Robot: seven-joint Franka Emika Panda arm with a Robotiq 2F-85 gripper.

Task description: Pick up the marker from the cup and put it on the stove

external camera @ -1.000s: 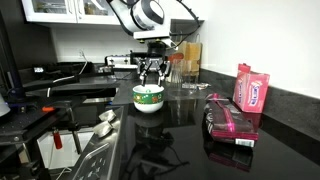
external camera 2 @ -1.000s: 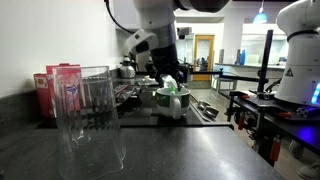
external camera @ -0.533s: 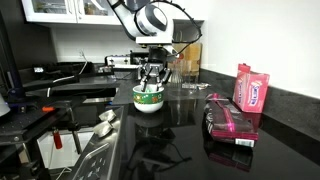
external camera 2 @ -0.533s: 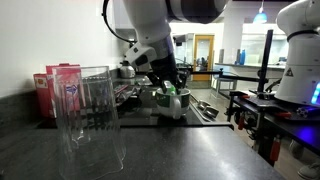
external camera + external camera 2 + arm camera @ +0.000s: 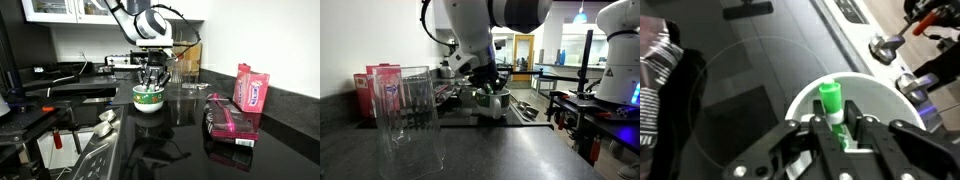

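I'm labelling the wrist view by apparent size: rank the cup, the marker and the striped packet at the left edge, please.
1. The cup, partly behind the gripper.
2. The striped packet; the frame edge cuts it off, so its rank against the cup is unsure.
3. The marker, clearly smallest.

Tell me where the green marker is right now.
In the wrist view, the slim bright green marker sits inside the white bowl-shaped cup, between the gripper's fingers.
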